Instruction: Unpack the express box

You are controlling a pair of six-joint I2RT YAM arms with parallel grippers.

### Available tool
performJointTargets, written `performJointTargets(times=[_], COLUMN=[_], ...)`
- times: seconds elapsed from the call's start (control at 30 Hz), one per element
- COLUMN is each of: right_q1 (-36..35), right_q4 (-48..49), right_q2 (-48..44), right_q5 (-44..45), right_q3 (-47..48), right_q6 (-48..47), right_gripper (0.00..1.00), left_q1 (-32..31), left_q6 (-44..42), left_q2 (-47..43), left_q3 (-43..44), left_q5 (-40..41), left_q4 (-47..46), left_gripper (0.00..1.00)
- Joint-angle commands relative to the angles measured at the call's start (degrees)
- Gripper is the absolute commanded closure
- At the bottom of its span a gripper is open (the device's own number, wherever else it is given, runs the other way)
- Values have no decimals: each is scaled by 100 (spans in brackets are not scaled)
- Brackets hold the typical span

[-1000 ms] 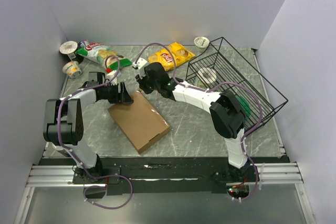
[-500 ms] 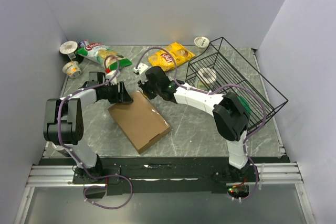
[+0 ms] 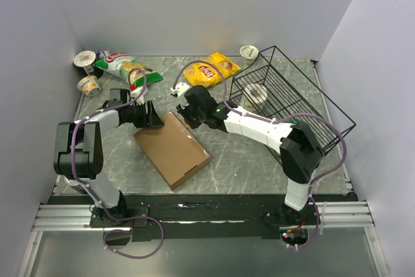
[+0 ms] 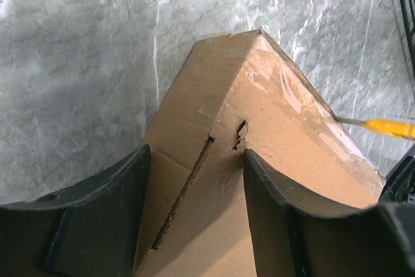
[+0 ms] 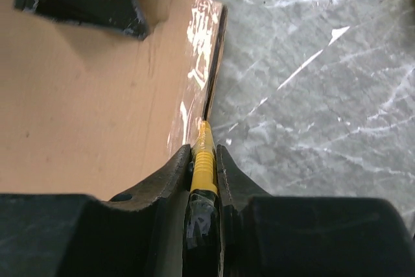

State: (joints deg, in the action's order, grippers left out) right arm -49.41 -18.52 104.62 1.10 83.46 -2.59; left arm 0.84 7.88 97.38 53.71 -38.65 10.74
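Observation:
The express box (image 3: 172,150), a flat brown cardboard mailer, lies closed on the marble table left of centre. My left gripper (image 3: 154,119) straddles its far corner, and the cardboard fills the gap between the fingers (image 4: 196,154). My right gripper (image 3: 187,112) is at the box's far right edge, shut on a thin yellow cutter (image 5: 204,160). The cutter's tip touches the taped seam along that edge of the box (image 5: 97,95). The cutter also shows in the left wrist view (image 4: 382,126), beside the taped box edge (image 4: 292,102).
A black wire basket (image 3: 324,105) stands at the right with a white cup (image 3: 254,92) inside. A yellow snack bag (image 3: 211,69) and a cup (image 3: 249,51) lie at the back. A green chip bag (image 3: 123,64) and two cups (image 3: 84,58) sit back left.
My right gripper has slid nearer along the box's far right edge with the cutter, and its elbow has swung right. The left gripper and the box have not moved.

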Motion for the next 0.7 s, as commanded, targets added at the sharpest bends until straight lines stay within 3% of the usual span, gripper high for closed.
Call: performJointTargets(times=[0.0,0.67], right_q1=[-51,-183], right_q4=[-301,-951], right_q2=[-547,-1690], right_q5=[127,224], right_q3=[-260,-1340], right_q6=[74,242], right_gripper=[100,100], left_q1=[56,92], left_q6=[-23,328], left_q2=[158,281], left_q3=[-36,16], left_q5=[903,1255], left_q4=[130,77], left_gripper=[54,56])
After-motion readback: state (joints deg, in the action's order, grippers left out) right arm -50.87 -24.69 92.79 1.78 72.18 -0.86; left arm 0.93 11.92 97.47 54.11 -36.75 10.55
